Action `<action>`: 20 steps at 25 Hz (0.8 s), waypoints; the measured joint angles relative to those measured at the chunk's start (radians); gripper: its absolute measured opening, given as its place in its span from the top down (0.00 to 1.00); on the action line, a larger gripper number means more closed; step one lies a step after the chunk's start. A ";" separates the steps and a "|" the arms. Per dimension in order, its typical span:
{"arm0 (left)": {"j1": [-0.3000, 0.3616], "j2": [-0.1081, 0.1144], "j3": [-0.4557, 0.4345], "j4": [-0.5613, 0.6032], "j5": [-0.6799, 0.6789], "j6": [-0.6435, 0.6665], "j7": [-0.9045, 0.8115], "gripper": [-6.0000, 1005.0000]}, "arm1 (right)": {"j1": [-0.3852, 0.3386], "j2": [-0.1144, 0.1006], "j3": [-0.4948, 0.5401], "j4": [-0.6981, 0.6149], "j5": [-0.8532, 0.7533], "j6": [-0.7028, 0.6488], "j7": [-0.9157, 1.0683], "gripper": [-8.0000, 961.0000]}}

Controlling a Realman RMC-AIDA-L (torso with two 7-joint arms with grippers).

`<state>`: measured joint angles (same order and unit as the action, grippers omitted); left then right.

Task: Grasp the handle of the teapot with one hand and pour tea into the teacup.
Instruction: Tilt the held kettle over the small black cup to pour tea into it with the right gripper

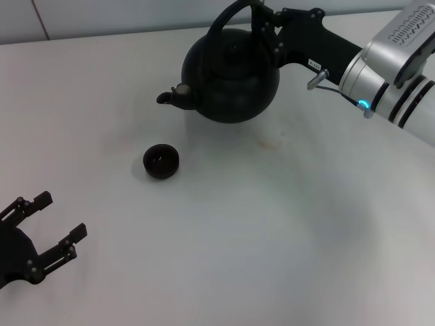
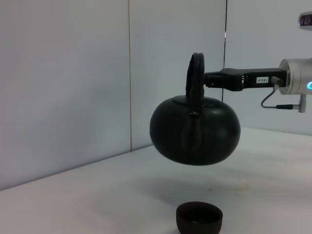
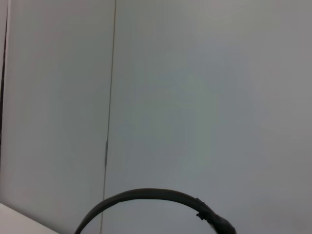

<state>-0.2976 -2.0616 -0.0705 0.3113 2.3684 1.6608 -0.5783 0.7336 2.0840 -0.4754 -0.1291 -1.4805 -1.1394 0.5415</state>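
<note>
Matte white, the table is the largest thing here and carries only the teacup; everything else is best placed against the teapot, the black squat pot that hangs clear of the surface, as the left wrist view shows with open air beneath its belly. The right arm reaches in from the pot's handle side, opposite the spout, and the right gripper is clamped on the handle's side away from the spout, below the top of its arch, carrying the pot's full weight. The left gripper sits parked well apart from the pot, on the spout's side and nearer the robot, its fingers spread and holding nothing. The teacup stands on the table near the pot, below and just forward of the spout. The pot looks heavy and rigid, probably cast iron, so it may swing on the bail; a hold on the arch's thicker side would likely steady the tilt. The small cup looks light and easily knocked, a narrow target.
</note>
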 joint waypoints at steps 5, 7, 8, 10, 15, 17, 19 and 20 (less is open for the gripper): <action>0.000 0.000 0.000 0.000 0.000 0.002 0.000 0.20 | 0.002 0.001 -0.007 0.000 0.000 0.005 -0.001 0.92; 0.000 0.000 0.000 0.000 0.000 0.002 0.000 0.20 | 0.003 0.001 -0.008 0.000 0.000 0.005 -0.001 0.92; 0.000 0.000 0.000 0.000 0.000 0.002 0.000 0.20 | 0.003 0.001 -0.008 0.000 0.000 0.005 -0.001 0.92; 0.000 0.000 0.000 0.000 0.000 0.003 0.000 0.20 | 0.004 0.001 -0.009 0.000 0.000 0.005 -0.004 0.92; 0.000 0.000 0.000 0.000 0.000 0.004 0.000 0.20 | 0.008 0.001 -0.011 0.000 -0.001 0.005 -0.042 0.92; 0.000 0.000 0.000 0.000 0.000 0.005 0.000 0.20 | 0.010 0.001 -0.018 0.000 -0.001 0.005 -0.052 0.92; 0.000 0.000 0.000 0.000 -0.001 0.006 0.000 0.20 | 0.013 0.001 -0.037 -0.005 -0.002 0.005 -0.058 0.92; 0.000 0.000 0.000 0.000 -0.001 0.007 0.000 0.20 | 0.015 0.001 -0.047 -0.007 -0.002 0.005 -0.062 0.92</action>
<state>-0.2976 -2.0616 -0.0705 0.3114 2.3678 1.6677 -0.5783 0.7481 2.0847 -0.5221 -0.1361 -1.4824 -1.1348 0.4791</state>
